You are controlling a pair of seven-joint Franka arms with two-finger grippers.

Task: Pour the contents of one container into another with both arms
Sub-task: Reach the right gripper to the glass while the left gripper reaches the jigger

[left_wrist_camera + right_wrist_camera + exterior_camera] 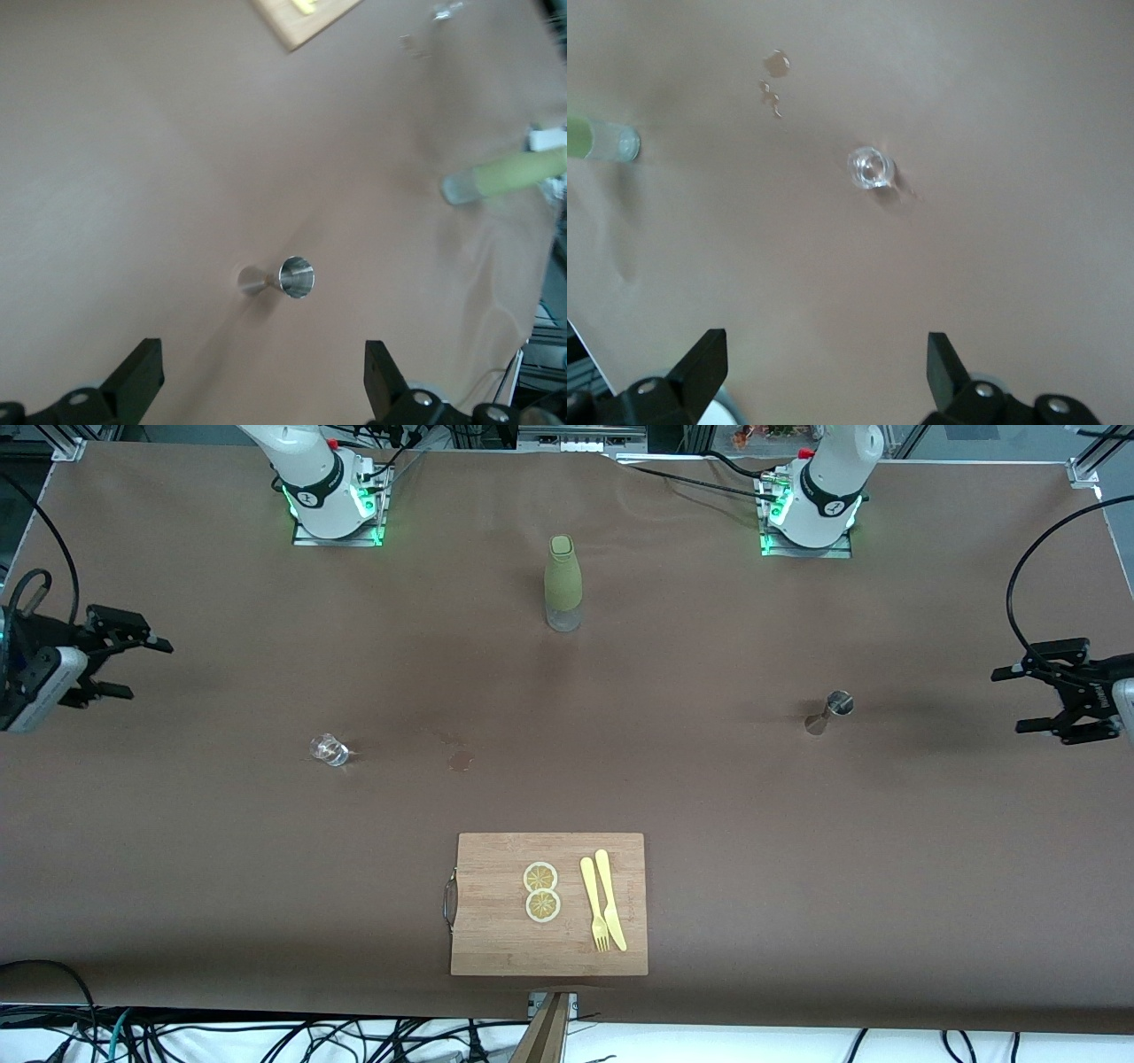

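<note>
The tiny clear glass tumbler [329,749] [871,168] stands on the brown table toward the right arm's end. The silver jigger [834,709] [293,276] stands upright toward the left arm's end. My right gripper [133,660] [826,354] hangs open and empty above the table's edge at its own end, well apart from the tumbler. At the other end my left gripper [1032,695] [263,367] is up in the air, open and empty, with the jigger some way off.
A tall olive-green sleeved bottle [563,583] stands between the two bases. A wooden cutting board [496,948] with two lemon slices [541,890], a yellow fork and a knife [604,908] lies near the front camera. A small wet stain [460,759] marks the table's middle.
</note>
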